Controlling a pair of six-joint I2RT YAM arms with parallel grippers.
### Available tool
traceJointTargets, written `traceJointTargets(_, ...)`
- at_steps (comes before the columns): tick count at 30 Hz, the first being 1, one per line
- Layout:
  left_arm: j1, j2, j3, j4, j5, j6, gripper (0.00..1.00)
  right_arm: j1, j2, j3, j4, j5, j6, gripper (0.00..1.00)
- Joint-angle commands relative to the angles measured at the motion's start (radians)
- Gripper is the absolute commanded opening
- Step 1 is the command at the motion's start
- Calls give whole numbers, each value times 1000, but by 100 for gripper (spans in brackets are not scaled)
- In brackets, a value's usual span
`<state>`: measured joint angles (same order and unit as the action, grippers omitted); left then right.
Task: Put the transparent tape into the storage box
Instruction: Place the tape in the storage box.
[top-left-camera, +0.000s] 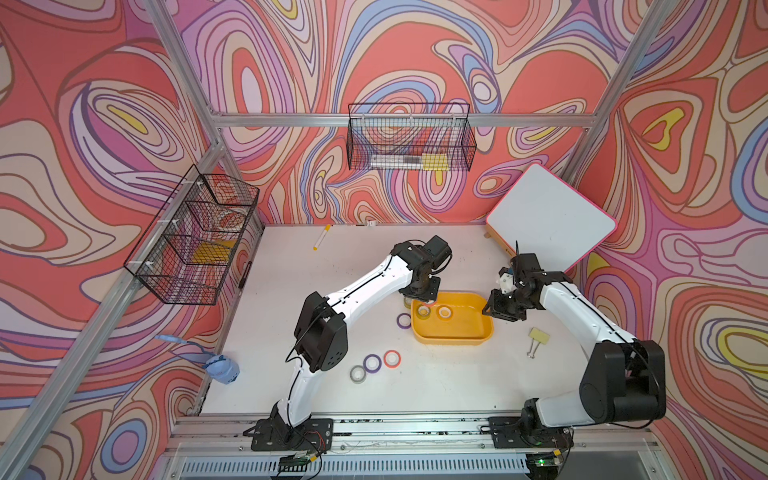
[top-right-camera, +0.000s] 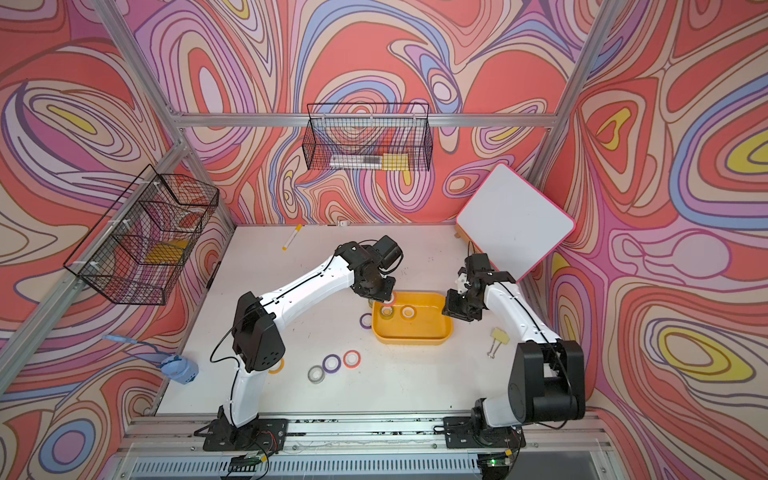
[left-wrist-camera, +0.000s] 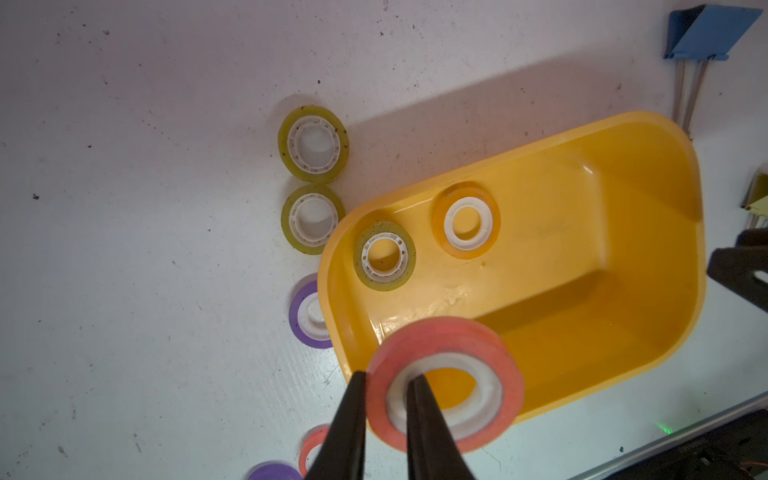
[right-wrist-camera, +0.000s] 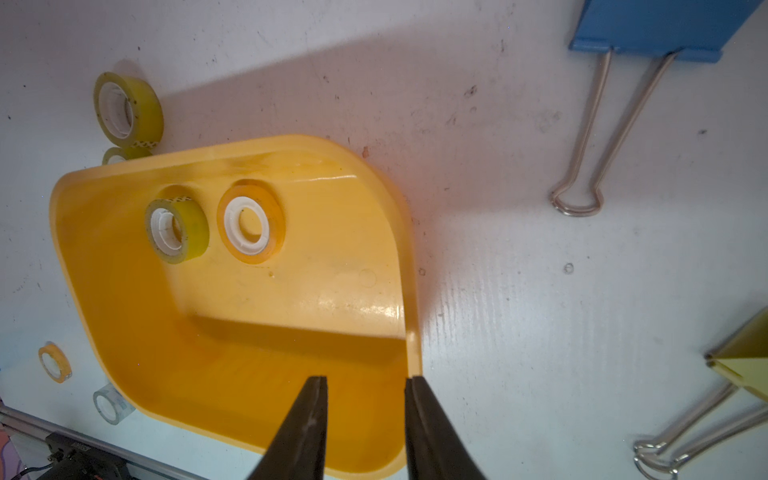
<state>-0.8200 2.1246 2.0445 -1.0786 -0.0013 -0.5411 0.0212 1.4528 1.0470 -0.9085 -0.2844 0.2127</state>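
Grip: left gripper (left-wrist-camera: 387, 377) pinches the wall of a pink tape roll (left-wrist-camera: 440, 332), 1 finger through the core and 1 outside, so narrow jaws need not span the whole ring.
Carry position: pink tape roll hangs over the 10 o'clock corner of the storage box (left-wrist-camera: 561, 257), seemingly lined up for release inside the rim.
Right tool: right gripper (right-wrist-camera: 365, 379) is spread, straddling the box's 3 o'clock rim, probably to steady it.
Transparent tape: 1 yellowish see-through roll (right-wrist-camera: 193, 232) lies in the box beside an orange roll (left-wrist-camera: 465, 252). 2 spare see-through rolls (left-wrist-camera: 284, 143) sit on the table (top-left-camera: 266, 316) just outside that 10 o'clock corner. A clear roll (top-left-camera: 351, 371) lies well apart at 7 o'clock.
Judgement: held roll looks coloured, not transparent; the outside rolls are not yet stored.
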Motion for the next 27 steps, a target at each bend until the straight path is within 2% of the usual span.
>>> traceJointTargets(1,-12,52,55,-24,15,20,9,3,-12,-2,8,10,11,33)
traceJointTargets(10,-30,165,137,-6,43,30,8,3,-9,9,-1,14,17,33)
traceJointTargets(27,-51,292,221,52,83,36,7,3,-11,4,-8,21,24,33)
